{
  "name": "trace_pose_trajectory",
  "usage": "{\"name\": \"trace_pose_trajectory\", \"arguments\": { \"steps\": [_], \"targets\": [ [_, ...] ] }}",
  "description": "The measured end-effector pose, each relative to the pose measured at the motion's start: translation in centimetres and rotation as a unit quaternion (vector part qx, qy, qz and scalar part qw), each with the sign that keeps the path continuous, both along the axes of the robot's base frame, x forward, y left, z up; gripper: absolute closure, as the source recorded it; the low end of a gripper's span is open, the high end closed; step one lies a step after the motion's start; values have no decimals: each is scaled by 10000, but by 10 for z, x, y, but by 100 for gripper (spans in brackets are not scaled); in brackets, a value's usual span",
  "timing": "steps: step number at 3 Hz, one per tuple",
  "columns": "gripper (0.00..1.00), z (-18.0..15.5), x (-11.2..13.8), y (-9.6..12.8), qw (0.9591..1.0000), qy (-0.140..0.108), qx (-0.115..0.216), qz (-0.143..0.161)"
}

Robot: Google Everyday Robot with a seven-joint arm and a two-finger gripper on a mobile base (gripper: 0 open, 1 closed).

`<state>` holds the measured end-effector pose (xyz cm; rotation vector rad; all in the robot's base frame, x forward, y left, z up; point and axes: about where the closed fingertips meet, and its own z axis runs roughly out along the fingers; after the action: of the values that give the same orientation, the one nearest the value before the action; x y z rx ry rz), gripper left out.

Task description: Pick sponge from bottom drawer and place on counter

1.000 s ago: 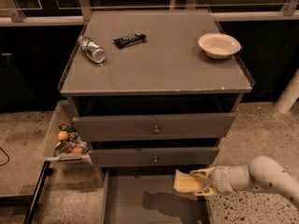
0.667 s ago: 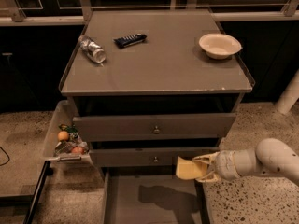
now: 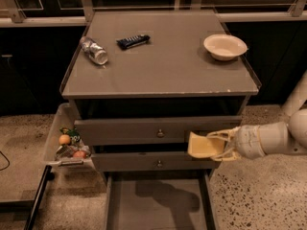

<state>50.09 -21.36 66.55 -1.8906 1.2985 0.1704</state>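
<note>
My gripper (image 3: 211, 146) is shut on the pale yellow sponge (image 3: 201, 145) and holds it in the air in front of the two upper drawers, at the cabinet's right side. The arm reaches in from the right. The bottom drawer (image 3: 158, 202) is pulled open below, and its grey floor shows only the arm's shadow. The counter (image 3: 163, 66) is the flat grey top above the sponge.
On the counter lie a plastic bottle (image 3: 94, 50) at the left, a dark bar-shaped packet (image 3: 133, 40) near the back and a white bowl (image 3: 225, 46) at the right. A side bin (image 3: 64, 140) with fruit and snacks hangs on the cabinet's left. Speckled floor surrounds it.
The gripper has risen with the sponge from just above the bottom drawer to the height of the upper drawers. Nothing on the counter has moved.
</note>
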Motion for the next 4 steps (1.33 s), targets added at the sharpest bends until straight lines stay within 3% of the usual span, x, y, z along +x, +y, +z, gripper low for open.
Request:
{"name": "trace_pose_trajectory", "arguments": {
  "steps": [2,3,4],
  "targets": [
    [100,-6,-5,1,9999,47,89,0],
    [100,3,0,3,9991,75,312,-282],
    [100,35,12,3,9968,59,403,-684]
  ]
}}
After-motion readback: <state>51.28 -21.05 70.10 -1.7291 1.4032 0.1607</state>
